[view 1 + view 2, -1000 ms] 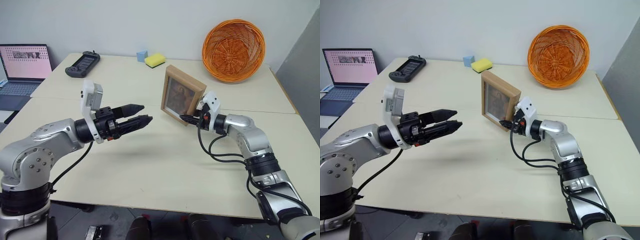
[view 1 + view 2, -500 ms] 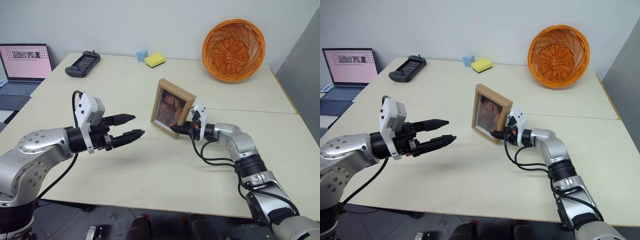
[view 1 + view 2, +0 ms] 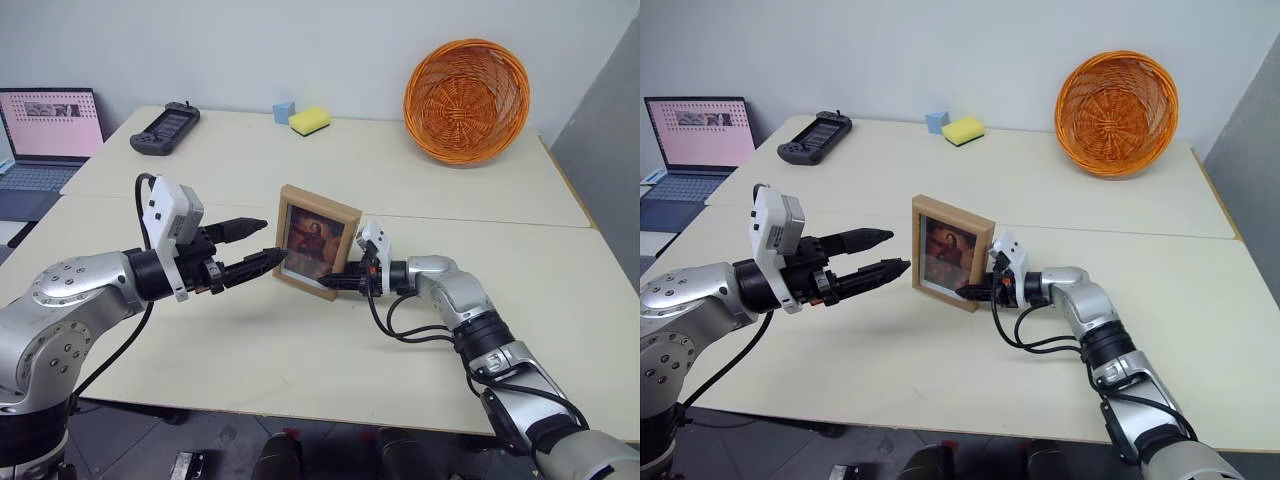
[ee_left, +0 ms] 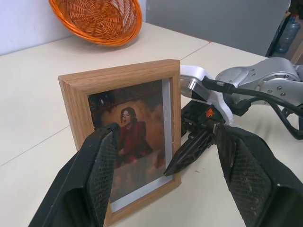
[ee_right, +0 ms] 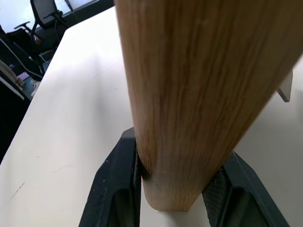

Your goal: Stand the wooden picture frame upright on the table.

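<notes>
Right gripper [image 3: 335,283] clamped on wooden picture frame [image 3: 315,240], upright mid-table [image 3: 300,340]; left gripper [image 3: 262,243] spread wide beside its front.

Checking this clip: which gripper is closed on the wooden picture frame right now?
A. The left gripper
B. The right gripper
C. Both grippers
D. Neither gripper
B. The right gripper pinches the lower side edge of the wooden picture frame, with a finger on each face in the right wrist view, while the left gripper is open in front of it, not touching.
</notes>
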